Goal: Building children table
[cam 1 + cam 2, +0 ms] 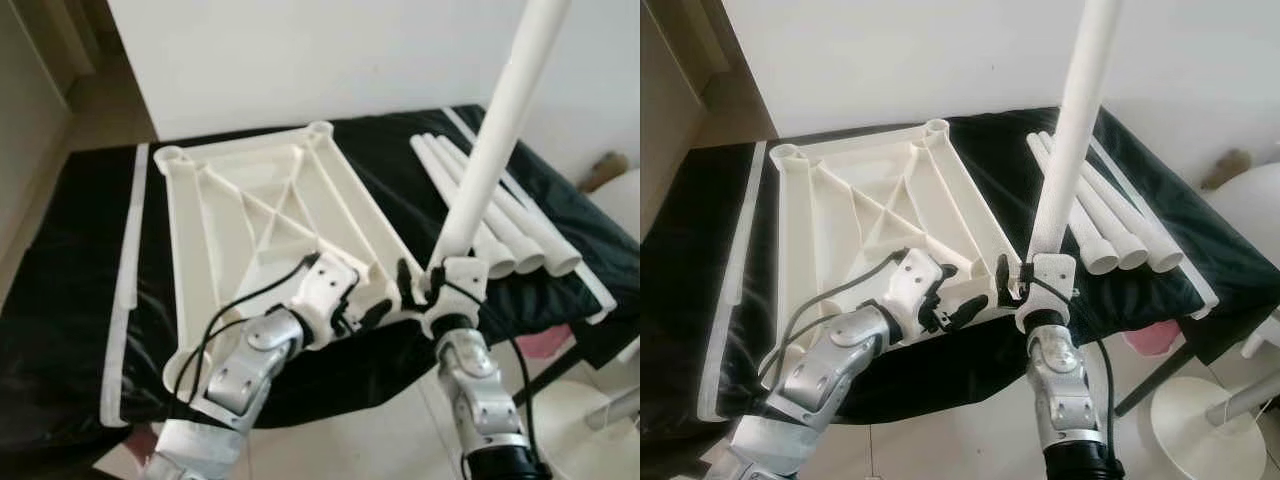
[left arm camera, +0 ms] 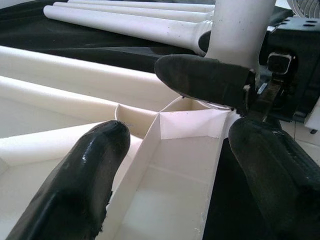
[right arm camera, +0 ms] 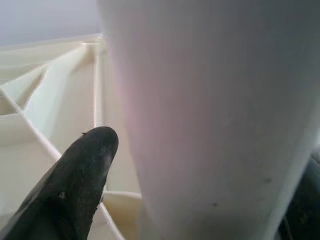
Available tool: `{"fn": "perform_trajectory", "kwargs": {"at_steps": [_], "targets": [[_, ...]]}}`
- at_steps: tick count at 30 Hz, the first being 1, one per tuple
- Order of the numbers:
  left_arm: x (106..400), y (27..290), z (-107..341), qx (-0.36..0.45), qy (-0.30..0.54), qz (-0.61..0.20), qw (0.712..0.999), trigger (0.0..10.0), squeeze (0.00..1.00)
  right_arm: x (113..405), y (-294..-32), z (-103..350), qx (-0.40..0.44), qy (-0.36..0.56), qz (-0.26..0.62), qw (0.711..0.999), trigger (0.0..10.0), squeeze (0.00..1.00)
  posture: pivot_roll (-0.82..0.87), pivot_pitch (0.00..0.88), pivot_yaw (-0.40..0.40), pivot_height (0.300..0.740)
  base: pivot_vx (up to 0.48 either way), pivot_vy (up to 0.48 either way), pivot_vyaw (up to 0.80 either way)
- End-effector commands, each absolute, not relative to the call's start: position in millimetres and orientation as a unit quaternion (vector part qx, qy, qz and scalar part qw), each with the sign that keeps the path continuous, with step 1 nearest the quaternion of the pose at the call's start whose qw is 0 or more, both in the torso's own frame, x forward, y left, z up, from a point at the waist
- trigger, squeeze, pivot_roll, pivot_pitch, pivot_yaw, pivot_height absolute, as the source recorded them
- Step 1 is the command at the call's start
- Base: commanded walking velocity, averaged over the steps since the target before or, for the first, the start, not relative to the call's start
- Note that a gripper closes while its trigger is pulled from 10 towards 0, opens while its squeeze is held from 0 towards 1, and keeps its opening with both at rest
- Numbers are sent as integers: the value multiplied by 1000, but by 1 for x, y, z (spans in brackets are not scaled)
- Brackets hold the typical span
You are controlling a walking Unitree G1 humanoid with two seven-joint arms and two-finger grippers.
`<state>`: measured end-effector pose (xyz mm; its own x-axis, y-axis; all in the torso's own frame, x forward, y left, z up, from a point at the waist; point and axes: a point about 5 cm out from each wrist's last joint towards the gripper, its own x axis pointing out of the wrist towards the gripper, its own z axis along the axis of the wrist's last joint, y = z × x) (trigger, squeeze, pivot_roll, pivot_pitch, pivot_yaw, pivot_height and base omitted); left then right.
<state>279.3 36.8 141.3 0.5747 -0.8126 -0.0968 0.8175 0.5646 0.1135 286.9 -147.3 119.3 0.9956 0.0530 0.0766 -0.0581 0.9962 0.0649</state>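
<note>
Head views show the white tabletop lying upside down on a black cloth, three spare legs beside it. Right gripper clamps one upright leg at the near corner socket. Left wrist view adds the left gripper, fingers spread wide around that corner rib.

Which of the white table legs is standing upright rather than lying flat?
The table leg held by the right gripper at the upturned tabletop's near corner; the other legs lie side by side.
</note>
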Motion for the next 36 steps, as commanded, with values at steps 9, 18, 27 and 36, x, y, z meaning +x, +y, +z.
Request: {"fn": "perform_trajectory", "kwargs": {"at_steps": [9, 18, 27, 36], "targets": [[279, 37, 144, 74, 8, -467, 881, 10000, 0, 292, -182, 125, -1, -40, 182, 982, 10000, 0, 22, 0, 17, 740, 0, 0, 0], [281, 37, 146, 74, 4, -468, 881, 10000, 0, 307, -196, 130, -36, -18, 255, 966, 10000, 0, 23, 0, 23, 740, 0, 0, 0], [282, 38, 149, 77, 1, -468, 880, 10000, 0, 325, -190, 132, -66, -2, 329, 942, 0, 0, 32, 0, 24, 740, 0, 0, 0], [280, 38, 150, 75, 3, -468, 880, 10000, 0, 323, -197, 121, -66, 17, 338, 939, 0, 0, 50, 0, 12, 740, 0, 0, 0]]}}
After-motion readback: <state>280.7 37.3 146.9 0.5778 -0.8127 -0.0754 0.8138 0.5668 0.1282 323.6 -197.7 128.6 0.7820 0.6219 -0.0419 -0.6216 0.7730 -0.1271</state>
